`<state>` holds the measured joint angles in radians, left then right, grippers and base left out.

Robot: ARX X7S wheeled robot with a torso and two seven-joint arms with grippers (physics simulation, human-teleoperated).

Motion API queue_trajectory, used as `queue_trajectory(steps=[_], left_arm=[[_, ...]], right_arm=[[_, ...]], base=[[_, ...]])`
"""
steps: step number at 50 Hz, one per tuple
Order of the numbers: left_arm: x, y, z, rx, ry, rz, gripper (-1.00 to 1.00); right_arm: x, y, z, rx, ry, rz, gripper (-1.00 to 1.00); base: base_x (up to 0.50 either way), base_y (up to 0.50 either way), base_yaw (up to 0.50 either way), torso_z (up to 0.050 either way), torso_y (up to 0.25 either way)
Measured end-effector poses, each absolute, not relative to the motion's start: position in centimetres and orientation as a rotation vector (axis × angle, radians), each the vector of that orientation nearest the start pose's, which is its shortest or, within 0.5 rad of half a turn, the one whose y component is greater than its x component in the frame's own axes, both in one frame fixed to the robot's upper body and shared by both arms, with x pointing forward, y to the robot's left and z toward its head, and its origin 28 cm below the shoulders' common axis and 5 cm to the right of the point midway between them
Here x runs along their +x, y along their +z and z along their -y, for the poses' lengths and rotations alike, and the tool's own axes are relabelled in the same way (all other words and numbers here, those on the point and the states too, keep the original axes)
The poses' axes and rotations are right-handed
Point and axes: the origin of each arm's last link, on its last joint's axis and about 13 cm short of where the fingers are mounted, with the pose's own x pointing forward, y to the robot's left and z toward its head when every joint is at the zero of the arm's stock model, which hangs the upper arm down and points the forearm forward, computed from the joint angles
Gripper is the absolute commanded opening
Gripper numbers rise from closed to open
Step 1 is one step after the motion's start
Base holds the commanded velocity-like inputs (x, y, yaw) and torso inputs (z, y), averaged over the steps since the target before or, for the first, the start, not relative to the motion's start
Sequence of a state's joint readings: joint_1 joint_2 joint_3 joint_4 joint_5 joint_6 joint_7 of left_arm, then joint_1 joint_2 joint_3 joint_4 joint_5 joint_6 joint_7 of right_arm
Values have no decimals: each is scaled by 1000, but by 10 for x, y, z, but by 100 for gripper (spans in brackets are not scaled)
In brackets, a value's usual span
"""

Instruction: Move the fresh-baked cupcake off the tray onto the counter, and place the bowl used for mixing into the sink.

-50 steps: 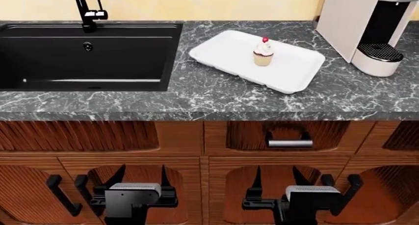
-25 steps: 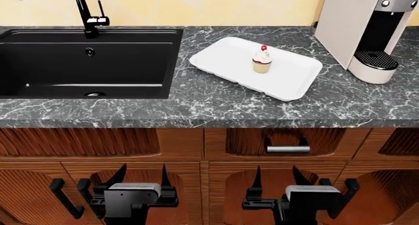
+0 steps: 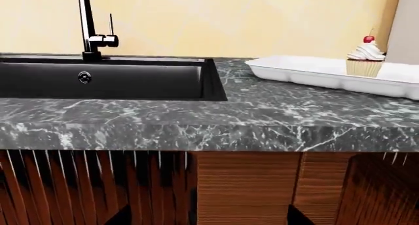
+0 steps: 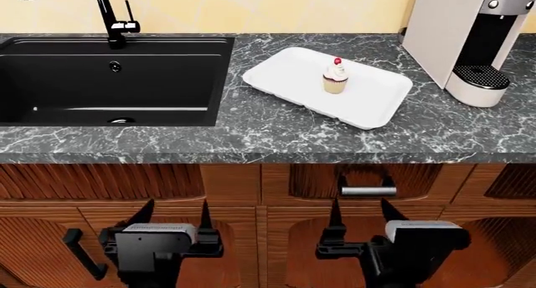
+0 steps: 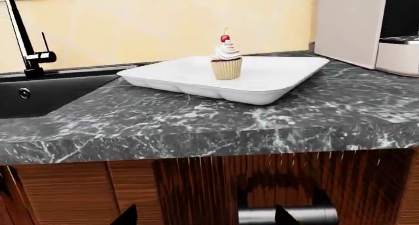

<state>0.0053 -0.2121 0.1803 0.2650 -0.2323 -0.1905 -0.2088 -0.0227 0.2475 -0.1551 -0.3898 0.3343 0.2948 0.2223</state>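
The cupcake stands upright on the white tray, which lies on the dark marble counter. The black sink with its faucet is at the left. The bowl is out of view. Both grippers hang below counter height, in front of the wooden cabinets. My left gripper is open and holds nothing, and so is my right gripper. The left wrist view shows the sink and the cupcake. In the right wrist view the cupcake sits on the tray.
A white coffee machine stands at the counter's back right, beside the tray. A metal drawer handle sticks out of the cabinet front just above my right gripper. Dark cabinet door handles flank the grippers.
The head view tilted a little a second ago, then held still. Both grippers have risen slightly; the left drifted left and the right drifted right. The cupcake and tray have not moved.
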Motion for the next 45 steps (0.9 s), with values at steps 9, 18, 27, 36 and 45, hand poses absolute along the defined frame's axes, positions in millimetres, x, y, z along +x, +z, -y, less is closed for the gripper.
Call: queue_trajectory(steps=[9,18,27,36,45], left_arm=[[192,131,-225,-21,-7,28,100],[173,198,-234,55,-21,15,100],[155,231,-240,187,-15,2,100],[145,246,-244,267,3,-1,100],[140,255,-246,310,21,10,100]], right_arm=[[189,163,119,67,103,115,100],[175,220,123,-50,166,195,100],[174,243,129,-108,131,179,100],[176,255,132,-124,99,165,100],[178,261,133,-130,76,163,100]], base=[[0,0,0,0,0],[0,0,0,0,0],[0,0,0,0,0],[205,0,0,0,0],[243,0,0,0,0]])
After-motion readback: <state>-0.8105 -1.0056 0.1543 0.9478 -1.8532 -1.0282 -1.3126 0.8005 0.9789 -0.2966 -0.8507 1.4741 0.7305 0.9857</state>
